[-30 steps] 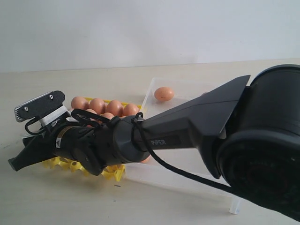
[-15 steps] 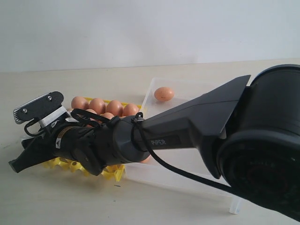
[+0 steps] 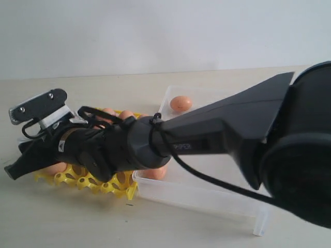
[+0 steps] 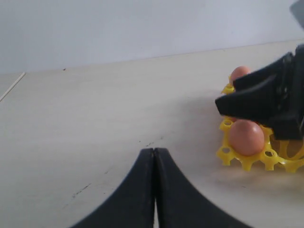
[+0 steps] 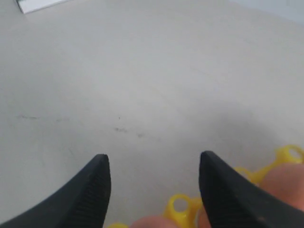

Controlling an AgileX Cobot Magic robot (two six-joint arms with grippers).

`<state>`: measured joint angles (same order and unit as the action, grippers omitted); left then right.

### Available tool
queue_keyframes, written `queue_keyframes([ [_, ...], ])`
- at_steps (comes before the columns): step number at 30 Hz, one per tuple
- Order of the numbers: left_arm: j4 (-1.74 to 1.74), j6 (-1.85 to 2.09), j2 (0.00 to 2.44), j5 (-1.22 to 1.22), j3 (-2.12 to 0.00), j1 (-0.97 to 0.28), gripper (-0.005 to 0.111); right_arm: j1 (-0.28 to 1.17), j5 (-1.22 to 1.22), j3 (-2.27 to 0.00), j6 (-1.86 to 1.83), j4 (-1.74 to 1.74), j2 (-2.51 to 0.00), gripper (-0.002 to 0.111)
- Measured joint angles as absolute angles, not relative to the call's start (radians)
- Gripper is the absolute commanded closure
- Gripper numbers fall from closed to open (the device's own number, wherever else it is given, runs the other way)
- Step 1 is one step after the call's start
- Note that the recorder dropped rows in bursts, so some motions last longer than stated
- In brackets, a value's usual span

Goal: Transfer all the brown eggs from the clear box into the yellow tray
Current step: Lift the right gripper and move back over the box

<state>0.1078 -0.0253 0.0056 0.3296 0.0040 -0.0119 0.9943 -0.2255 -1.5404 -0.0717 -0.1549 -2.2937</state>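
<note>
Exterior view: the table (image 3: pixel 62 222) carries the clear box (image 3: pixel 207 199), which lies back along the arm from the right tool (image 5: pixel 152 164), well apart from its tips. The yellow tray (image 3: pixel 77 181) sits just beneath that tool, with brown eggs (image 4: pixel 246 137) in its cups. Two brown eggs lie in the box. The right tool's jaws stand wide and empty. The left tool (image 4: pixel 154 152), near the tray's corner, is pressed closed.

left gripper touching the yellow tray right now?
Apart. The left wrist view shows the shut left gripper with a stretch of table between its tips and the rim of the yellow tray.
</note>
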Motion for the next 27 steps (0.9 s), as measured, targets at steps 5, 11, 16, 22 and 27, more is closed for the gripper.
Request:
queue_keyframes([
  [5, 0.108, -0.025, 0.006, 0.330, 0.004, -0.012, 0.107, 0.954, -0.063, -1.547, -0.097, -0.155, -2.155, 0.078],
  [11, 0.108, -0.025, 0.006, 0.330, 0.004, -0.012, 0.107, 0.868, 0.403, -1.551, -0.187, -0.190, -2.005, 0.107],
  [16, 0.108, -0.025, 0.006, 0.330, 0.004, -0.012, 0.107, 0.746, 0.671, -1.551, -0.225, -0.203, -1.956, 0.097],
  [22, 0.108, -0.025, 0.006, 0.330, 0.004, -0.012, 0.107, 0.577, 0.768, -1.551, -0.112, -0.184, -1.947, 0.072],
  [27, 0.108, -0.025, 0.006, 0.330, 0.004, -0.012, 0.107, 0.459, 0.771, -1.551, -0.049, -0.176, -1.970, 0.057],
])
